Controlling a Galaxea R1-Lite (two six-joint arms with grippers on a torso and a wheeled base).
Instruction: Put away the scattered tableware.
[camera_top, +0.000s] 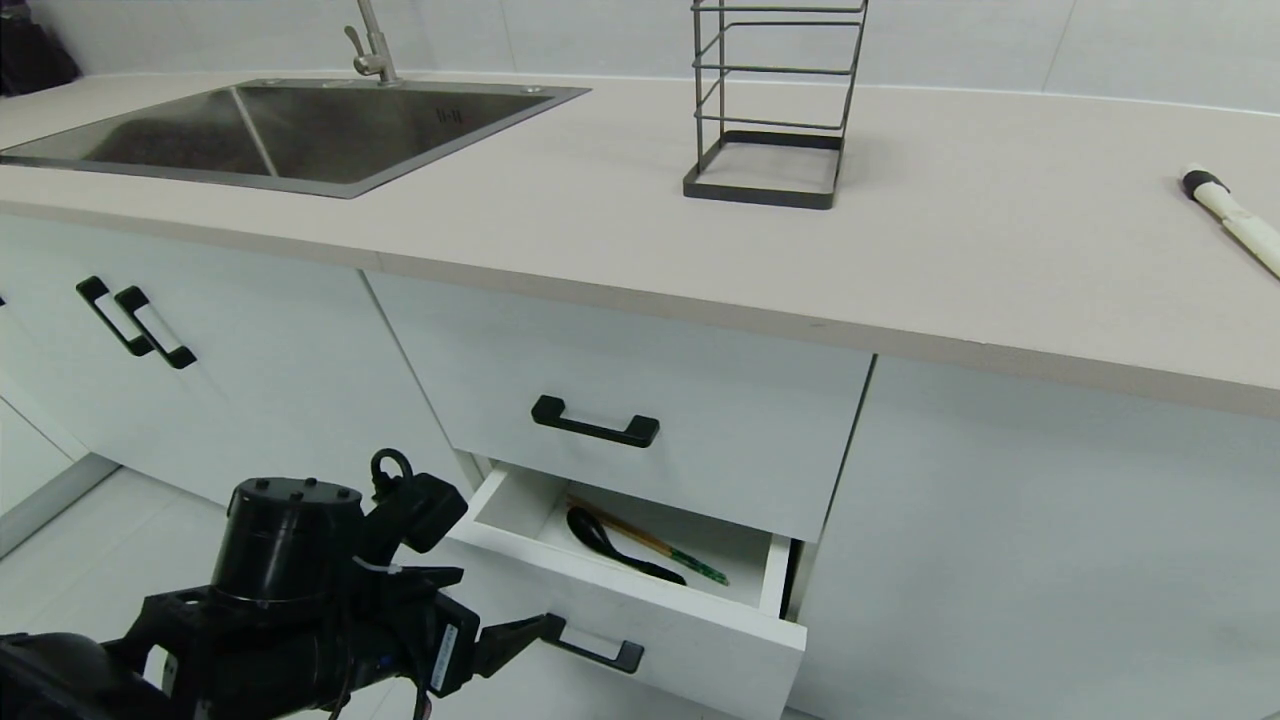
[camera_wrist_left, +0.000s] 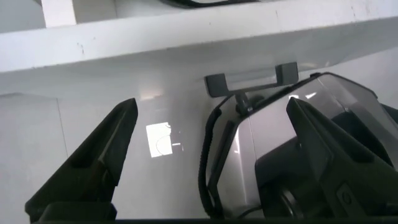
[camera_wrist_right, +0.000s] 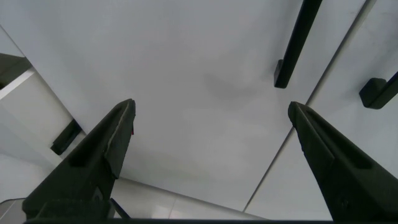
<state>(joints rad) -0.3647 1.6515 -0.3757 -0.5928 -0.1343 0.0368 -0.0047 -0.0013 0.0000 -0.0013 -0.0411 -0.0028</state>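
The lower drawer (camera_top: 655, 625) under the counter stands pulled out. Inside it lie a black spoon (camera_top: 592, 530) and a pair of brown chopsticks with green tips (camera_top: 650, 542). My left gripper (camera_top: 520, 640) is low at the drawer's front, open, its fingertip just beside the left end of the black drawer handle (camera_top: 600, 655). In the left wrist view the left gripper (camera_wrist_left: 211, 109) is spread wide, with the handle (camera_wrist_left: 249, 79) a little beyond it. A white utensil with a black end (camera_top: 1235, 218) lies on the counter at the far right. My right gripper (camera_wrist_right: 211, 111) is open and holds nothing, facing white cabinet fronts.
A steel sink (camera_top: 290, 130) with a tap sits at the counter's back left. A dark wire rack (camera_top: 770, 110) stands mid-counter. The upper drawer (camera_top: 640, 400) is closed, its black handle (camera_top: 595, 422) just above the pulled-out drawer. Cabinet doors with black handles (camera_top: 135, 322) lie to the left.
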